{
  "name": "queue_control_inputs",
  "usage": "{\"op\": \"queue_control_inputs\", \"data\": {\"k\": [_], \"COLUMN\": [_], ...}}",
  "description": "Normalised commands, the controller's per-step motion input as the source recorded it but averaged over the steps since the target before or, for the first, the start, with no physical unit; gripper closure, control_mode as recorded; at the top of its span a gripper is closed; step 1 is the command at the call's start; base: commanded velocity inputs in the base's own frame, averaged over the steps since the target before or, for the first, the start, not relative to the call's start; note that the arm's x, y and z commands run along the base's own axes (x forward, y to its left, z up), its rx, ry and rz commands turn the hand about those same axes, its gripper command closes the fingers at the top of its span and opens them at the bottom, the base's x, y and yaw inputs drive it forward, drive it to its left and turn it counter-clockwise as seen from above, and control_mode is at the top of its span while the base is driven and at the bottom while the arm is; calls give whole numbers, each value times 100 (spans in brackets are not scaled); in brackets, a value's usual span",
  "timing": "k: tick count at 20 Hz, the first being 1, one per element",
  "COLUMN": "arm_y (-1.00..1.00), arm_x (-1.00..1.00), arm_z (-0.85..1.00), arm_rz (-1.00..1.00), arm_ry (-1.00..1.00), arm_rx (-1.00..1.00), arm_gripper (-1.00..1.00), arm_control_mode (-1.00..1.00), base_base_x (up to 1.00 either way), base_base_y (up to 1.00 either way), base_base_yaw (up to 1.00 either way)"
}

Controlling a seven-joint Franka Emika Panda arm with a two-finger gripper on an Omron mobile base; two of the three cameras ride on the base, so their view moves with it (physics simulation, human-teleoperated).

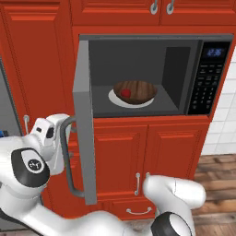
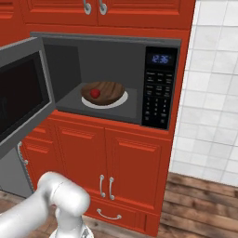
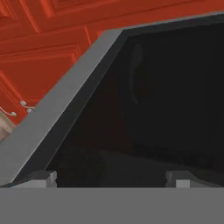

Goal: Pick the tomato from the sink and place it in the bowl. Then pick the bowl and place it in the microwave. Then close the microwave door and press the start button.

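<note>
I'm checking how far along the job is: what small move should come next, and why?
Probably push the microwave door toward shut. The bowl with the tomato already sits inside the microwave, the door stands wide open, and the gripper, jaws open, is right against the door's dark window.

My views are evenly, flatly lit and sharp; the microwave (image 1: 152,76) cavity is dim; at twelve o'clock, its door window (image 3: 166,96) looks near black.

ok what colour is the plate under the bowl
White; the plate under the bowl shows best in the left base view.
</note>
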Motion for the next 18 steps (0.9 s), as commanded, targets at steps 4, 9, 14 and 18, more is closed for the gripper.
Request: {"op": "queue_control_inputs", "data": {"k": [4, 9, 14, 18], "arm_y": [-100, -95, -58, -38], "arm_x": [0, 0, 0, 0], "arm_z": [0, 0, 0, 0], "arm_rz": [-10, -10, -7, -5], "arm_ry": [0, -1, -9, -11], "arm_rx": [14, 13, 10, 8], "arm_gripper": [-100, -100, -100, -100], "arm_control_mode": [-100, -100, -100, -100], "base_base_x": [0, 0, 0, 0], "base_base_y": [0, 0, 0, 0], "base_base_yaw": [0, 0, 0, 0]}}
